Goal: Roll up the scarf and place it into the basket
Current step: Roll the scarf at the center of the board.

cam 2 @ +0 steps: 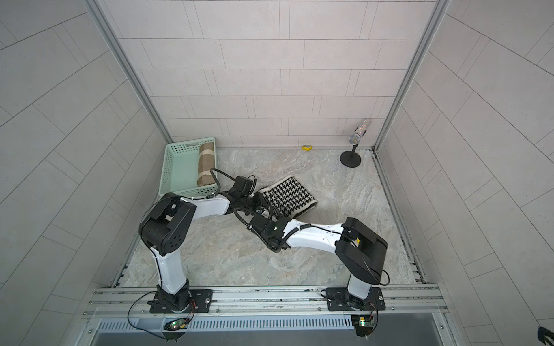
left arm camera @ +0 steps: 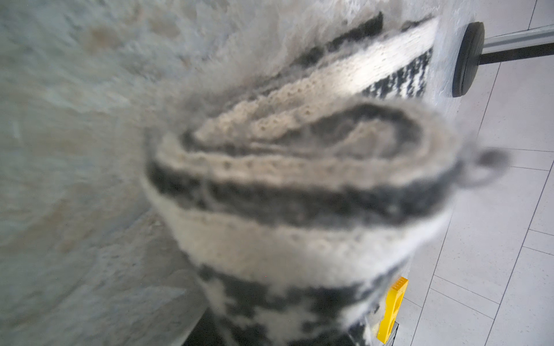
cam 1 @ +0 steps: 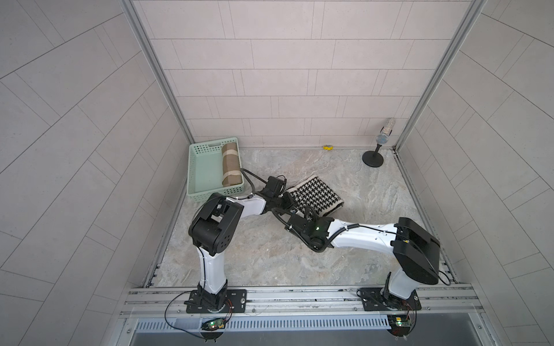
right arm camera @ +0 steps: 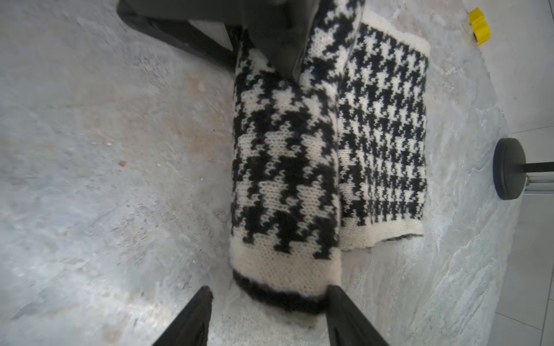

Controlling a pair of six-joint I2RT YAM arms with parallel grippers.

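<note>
The scarf [cam 1: 317,194] [cam 2: 289,194] is black-and-white houndstooth knit and lies on the marble tabletop, partly rolled. The roll [right arm camera: 284,167] sits along the flat part's near-left side. My left gripper [cam 1: 289,200] [cam 2: 262,202] is at the roll's left end, and that spiral end [left arm camera: 299,179] fills the left wrist view and hides its jaws. Its dark finger [right arm camera: 278,39] presses a dent into the roll. My right gripper [right arm camera: 269,292] stands open at the roll's other end, one fingertip [right arm camera: 332,292] touching the fabric. The mint-green basket [cam 1: 192,170] [cam 2: 166,170] stands at the back left.
A brown rolled cloth [cam 1: 231,164] [cam 2: 207,164] lies along the basket's right side. A microphone on a round black stand [cam 1: 373,157] [cam 2: 350,158] stands at the back right corner. A small yellow piece [cam 1: 328,147] [right arm camera: 479,25] rests against the back wall.
</note>
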